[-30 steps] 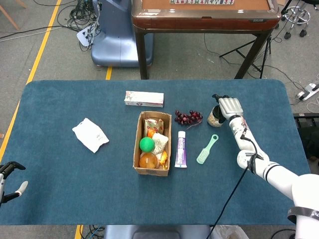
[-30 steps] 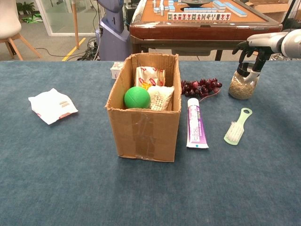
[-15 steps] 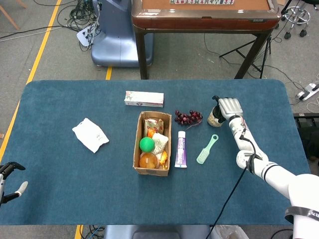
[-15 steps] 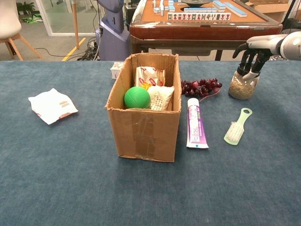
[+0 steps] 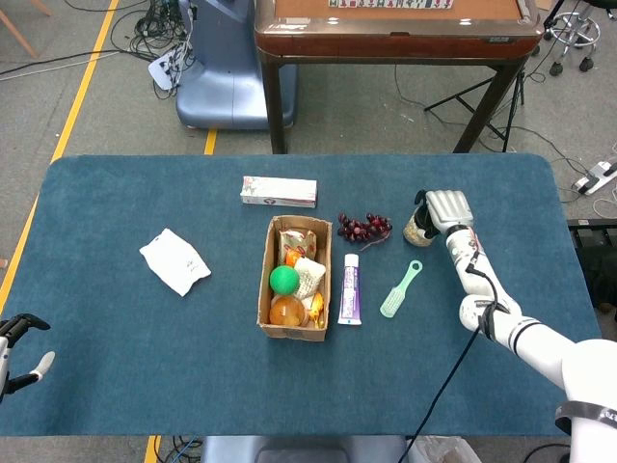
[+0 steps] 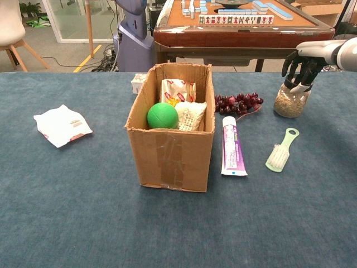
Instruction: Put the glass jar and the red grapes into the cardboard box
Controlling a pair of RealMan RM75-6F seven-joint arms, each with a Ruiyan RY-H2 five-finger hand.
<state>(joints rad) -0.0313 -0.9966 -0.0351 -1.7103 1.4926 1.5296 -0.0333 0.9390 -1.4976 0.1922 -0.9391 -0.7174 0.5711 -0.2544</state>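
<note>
The glass jar (image 5: 416, 230) (image 6: 291, 105), filled with pale grains, stands upright at the right of the blue table. My right hand (image 5: 445, 208) (image 6: 301, 61) is over its top, fingers curled down around the dark lid and neck, gripping it. The red grapes (image 5: 364, 229) (image 6: 237, 104) lie on the cloth between the jar and the cardboard box (image 5: 263, 289) (image 6: 170, 159). The open box holds a green ball, an orange fruit and snack packets. My left hand (image 5: 19, 349) hangs off the table's near left edge, fingers apart, holding nothing.
A toothpaste tube (image 5: 350, 289) (image 6: 232, 146) lies just right of the box, with a green brush (image 5: 401, 288) (image 6: 281, 149) beyond it. A white packet (image 5: 174, 260) (image 6: 60, 125) is at the left, a long white carton (image 5: 279, 192) behind the box. A mahjong table (image 5: 395, 24) stands past the far edge.
My right hand's fingers have closed down over the jar's top, and the jar has shifted slightly to the right. The left hand has stayed put.
</note>
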